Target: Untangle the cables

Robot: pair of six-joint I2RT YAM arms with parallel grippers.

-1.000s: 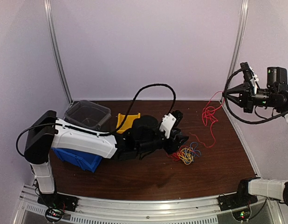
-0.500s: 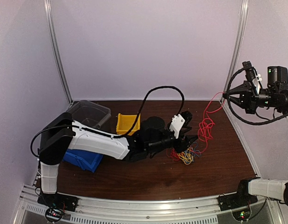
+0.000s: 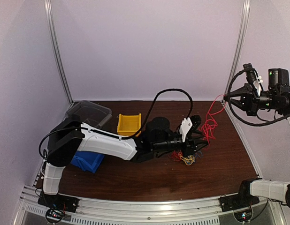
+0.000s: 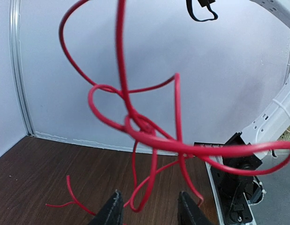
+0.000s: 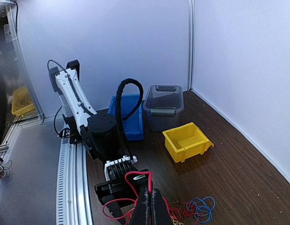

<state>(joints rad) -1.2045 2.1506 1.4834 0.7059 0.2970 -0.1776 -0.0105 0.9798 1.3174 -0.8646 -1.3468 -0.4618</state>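
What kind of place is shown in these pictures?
Probably a small robot laboratory booth, not a home: two robot arms fixed on a metal rail, a brown table closed in by plain pale walls, and plastic bins beside loose coloured wires.

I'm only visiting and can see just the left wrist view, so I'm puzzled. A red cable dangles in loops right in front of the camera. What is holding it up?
Observer: The right tool, raised above the right side of the table, is shut on the upper end of the red cable.
Operator: I see only red. Are there other cables?
Observer: Yes, a small tangle of blue, yellow and red strands lies on the table, just below the left tool.
Operator: Is anything else on the table?
Observer: Three containers sit towards the left: a yellow bin, a blue bin and a clear box.
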